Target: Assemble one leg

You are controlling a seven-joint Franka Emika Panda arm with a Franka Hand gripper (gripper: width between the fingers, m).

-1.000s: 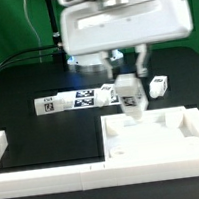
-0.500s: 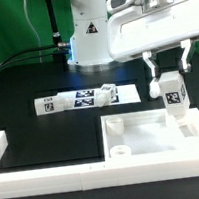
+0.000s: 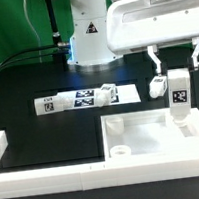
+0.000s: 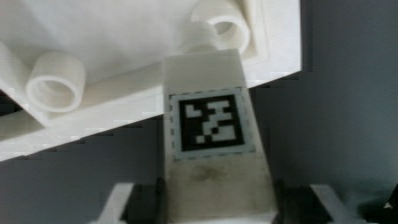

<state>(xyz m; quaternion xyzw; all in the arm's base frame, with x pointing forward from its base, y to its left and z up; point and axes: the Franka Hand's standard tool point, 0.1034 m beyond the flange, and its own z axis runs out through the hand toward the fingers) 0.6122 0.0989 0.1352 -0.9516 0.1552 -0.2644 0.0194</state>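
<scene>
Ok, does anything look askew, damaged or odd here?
Nothing stands out. The gripper holds the leg upright over the far corner of the panel. The other legs lie loose by the marker board, undamaged.

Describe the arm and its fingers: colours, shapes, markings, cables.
The arm is glossy white with rounded segments and has a small dark logo low on its front. Above the fingers sits a wide white housing with rounded corners. The fingers are thin and pale with darker edges, and look light grey in the wrist view. Black cables run behind the arm.
</scene>
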